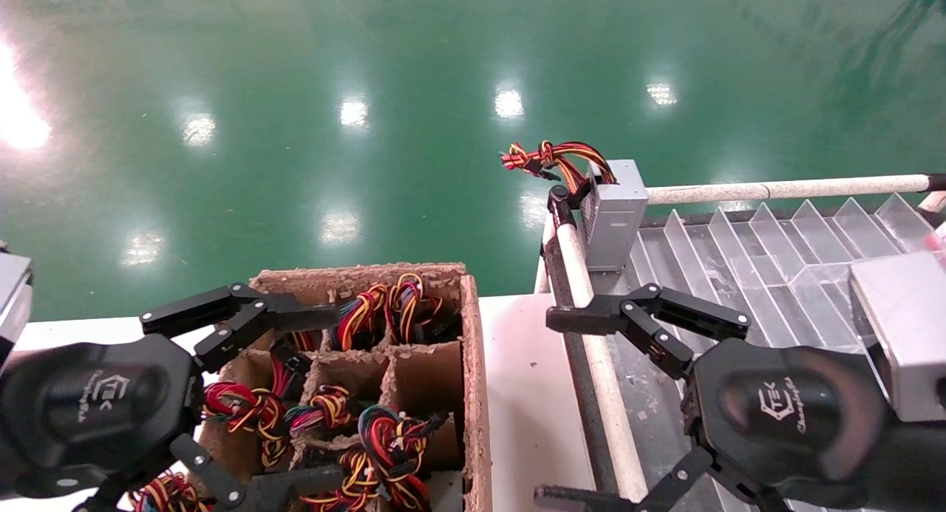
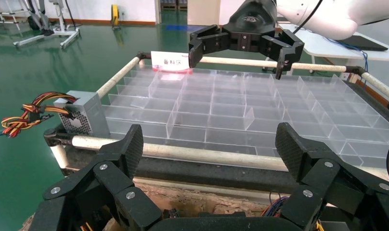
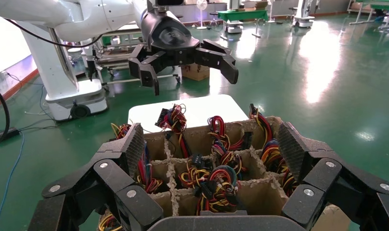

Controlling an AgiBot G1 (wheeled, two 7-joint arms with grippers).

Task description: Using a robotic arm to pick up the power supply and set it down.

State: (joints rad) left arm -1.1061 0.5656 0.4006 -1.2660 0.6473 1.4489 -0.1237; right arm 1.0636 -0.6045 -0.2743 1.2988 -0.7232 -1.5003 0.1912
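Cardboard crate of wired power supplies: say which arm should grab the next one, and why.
Left. The left gripper hangs open directly over the cardboard crate of power supplies. The right gripper, also open, sits over the clear divider tray, off to the crate's side.

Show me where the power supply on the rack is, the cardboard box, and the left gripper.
power supply (image 1: pixel 613 220), head view, grey side face.
cardboard box (image 1: pixel 473 364), head view, right wall.
left gripper (image 1: pixel 244 394), head view, between open fingers.
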